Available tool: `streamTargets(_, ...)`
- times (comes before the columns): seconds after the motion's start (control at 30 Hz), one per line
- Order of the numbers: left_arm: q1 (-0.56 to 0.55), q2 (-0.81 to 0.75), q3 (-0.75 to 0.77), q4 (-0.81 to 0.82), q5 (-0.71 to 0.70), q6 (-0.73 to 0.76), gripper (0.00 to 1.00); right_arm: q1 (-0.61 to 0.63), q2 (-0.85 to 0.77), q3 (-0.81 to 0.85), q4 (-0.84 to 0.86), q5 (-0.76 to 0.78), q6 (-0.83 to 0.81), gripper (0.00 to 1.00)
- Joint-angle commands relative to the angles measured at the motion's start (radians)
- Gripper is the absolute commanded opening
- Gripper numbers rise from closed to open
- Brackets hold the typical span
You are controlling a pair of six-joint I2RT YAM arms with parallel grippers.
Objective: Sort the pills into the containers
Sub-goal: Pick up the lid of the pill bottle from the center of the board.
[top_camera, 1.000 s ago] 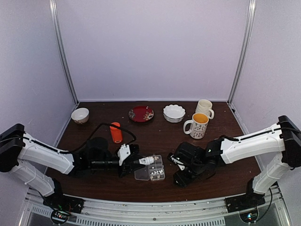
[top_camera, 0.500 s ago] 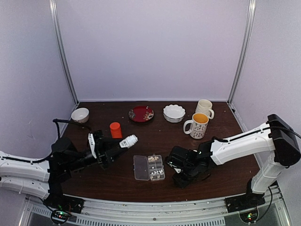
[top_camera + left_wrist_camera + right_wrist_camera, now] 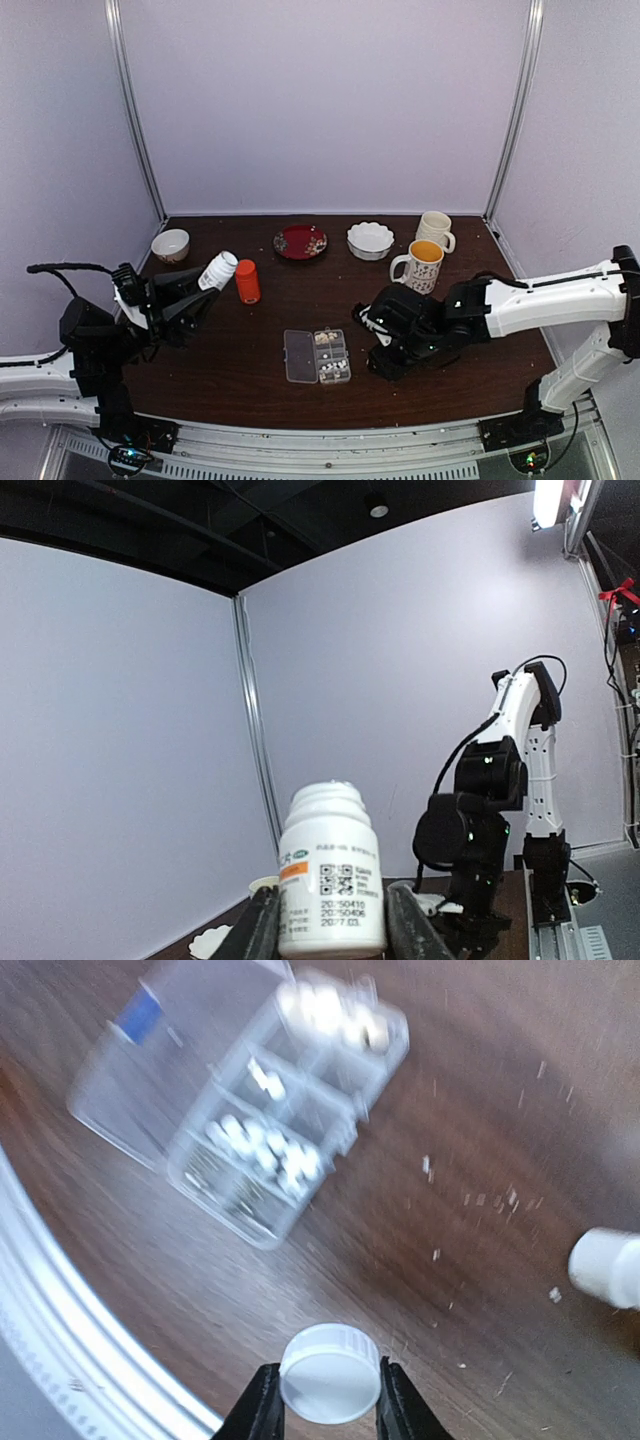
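Observation:
The clear pill box [image 3: 319, 356] lies open on the dark table, lid to the left, with whitish pills [image 3: 329, 369] in several cells. In the right wrist view the pill box [image 3: 265, 1130] and its pills [image 3: 262, 1153] are blurred. My left gripper [image 3: 200, 290] is raised at the left, well away from the box, shut on an uncapped white bottle [image 3: 219, 270] that stands upright between its fingers in the left wrist view [image 3: 330, 880]. My right gripper [image 3: 384, 356] sits low, just right of the box, shut on a white bottle cap [image 3: 330, 1372].
An orange bottle [image 3: 246, 281] stands beside the raised white bottle. A small bowl [image 3: 170, 244], red plate [image 3: 300, 241], white scalloped bowl [image 3: 370, 240] and two mugs [image 3: 420, 266] line the back. A small white object [image 3: 606, 1266] and crumbs lie near the right gripper.
My left arm has drawn back to the left and lifted the white bottle from over the pill box, turning it upright. My right gripper shifted slightly, still beside the box.

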Motion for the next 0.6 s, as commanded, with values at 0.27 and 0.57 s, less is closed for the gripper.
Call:
streamTargets(0.27, 0.001, 0.158, 0.042, 0.154, 0.214, -0.141, 0.0, 0.001, -0.188, 0.398, 0.225, -0.227, -0.281, 0.1)
streamTargets(0.57, 0.002, 0.203, 0.083, 0.179, 0.278, -0.206, 0.0, 0.01, -0.064, 0.63, 0.142, -0.464, -0.426, 0.06)
